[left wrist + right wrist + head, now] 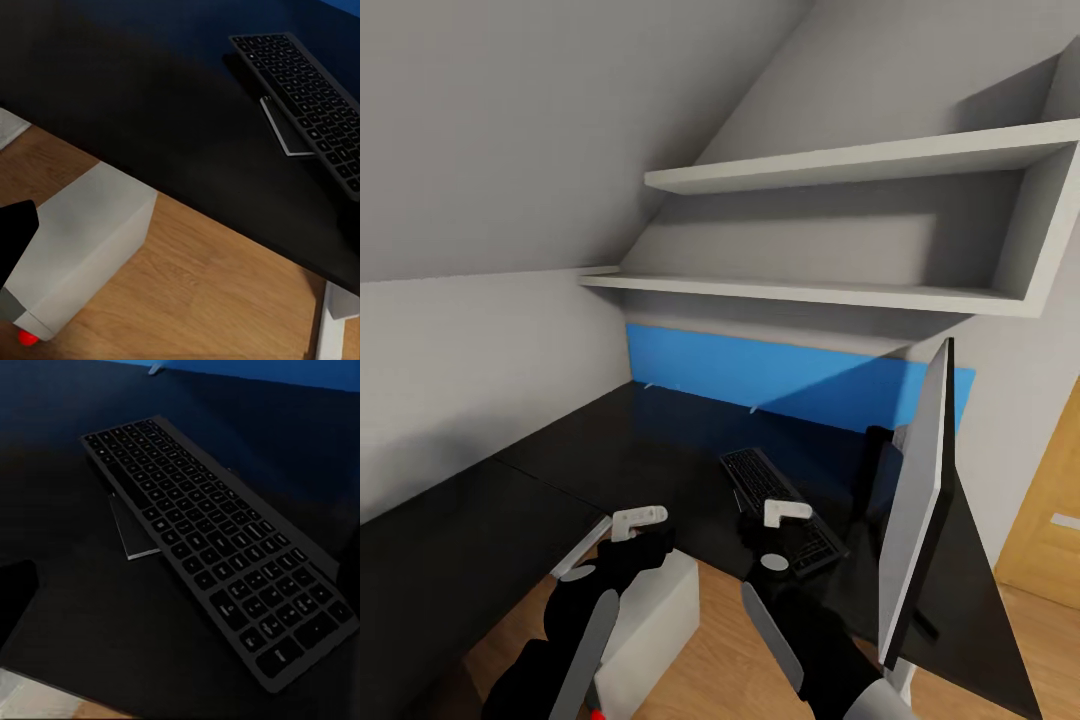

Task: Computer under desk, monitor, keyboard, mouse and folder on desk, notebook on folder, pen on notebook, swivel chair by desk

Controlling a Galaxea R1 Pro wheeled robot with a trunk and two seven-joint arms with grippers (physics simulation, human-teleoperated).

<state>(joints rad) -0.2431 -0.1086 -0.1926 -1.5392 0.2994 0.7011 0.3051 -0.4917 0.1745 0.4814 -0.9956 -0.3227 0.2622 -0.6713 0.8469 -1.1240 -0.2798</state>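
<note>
Already on the glossy black tabletop [660, 450] beside the edge-on black monitor [920, 500], the slim dark-keyed keyboard [217, 547] looks light, stiff and slippery, best pinched at a long edge; whether either arm's fingers are open I cannot tell.

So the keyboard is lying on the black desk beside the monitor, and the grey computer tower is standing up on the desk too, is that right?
Not quite: the computer stands on the wooden floor by the desk's edge, as the left wrist view shows. The keyboard does lie on the desk beside the monitor.
</note>
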